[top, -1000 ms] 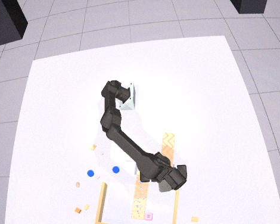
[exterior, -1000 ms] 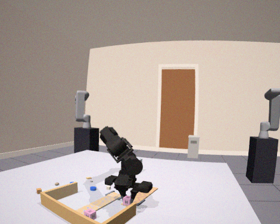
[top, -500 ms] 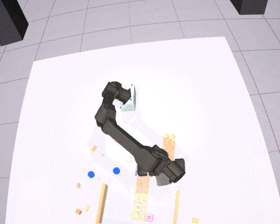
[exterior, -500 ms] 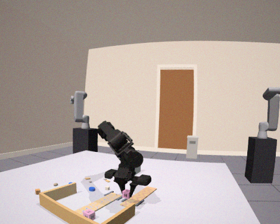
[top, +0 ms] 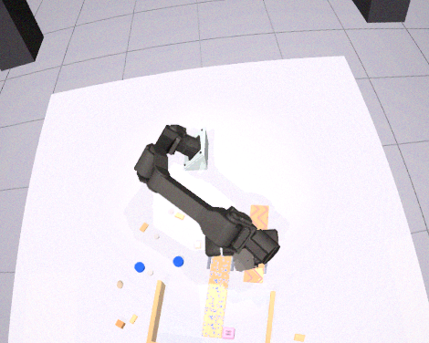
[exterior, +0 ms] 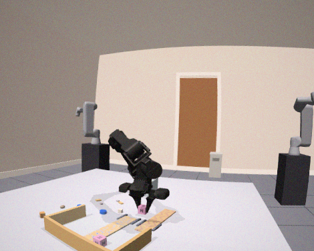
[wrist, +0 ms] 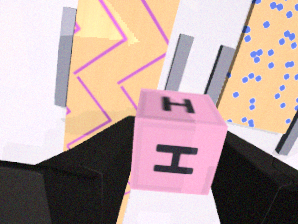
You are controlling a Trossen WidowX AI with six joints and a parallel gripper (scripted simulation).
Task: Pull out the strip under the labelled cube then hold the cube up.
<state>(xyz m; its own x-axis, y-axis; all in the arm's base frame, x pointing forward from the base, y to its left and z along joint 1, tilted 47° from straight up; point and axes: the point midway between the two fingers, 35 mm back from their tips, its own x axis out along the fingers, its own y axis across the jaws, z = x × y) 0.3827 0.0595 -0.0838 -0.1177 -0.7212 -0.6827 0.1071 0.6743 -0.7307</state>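
My gripper [exterior: 143, 210] [wrist: 170, 129] is shut on a pink cube [exterior: 142, 209] [wrist: 172, 155] marked with a black H. The cube is held in the air, and the zigzag strip shows past it in the wrist view. The arm hides the cube in the top view. The zigzag strip [top: 259, 215] [exterior: 164, 215] [wrist: 92, 55] lies between short grey guide bars. The dotted strip [top: 214, 306] [exterior: 111, 228] [wrist: 265, 75] lies alongside it. A second pink H cube [top: 228, 333] [exterior: 99, 239] is at the dotted strip's near end; whether it touches the strip is unclear.
Grey guide bars [exterior: 135, 221] [wrist: 65, 55] flank the strips. Low wooden walls [top: 156, 312] [exterior: 73, 238] stand around the near end of the dotted strip. Blue discs [top: 178, 261] [exterior: 103, 211] and several small blocks and pebbles lie scattered on the left of the table.
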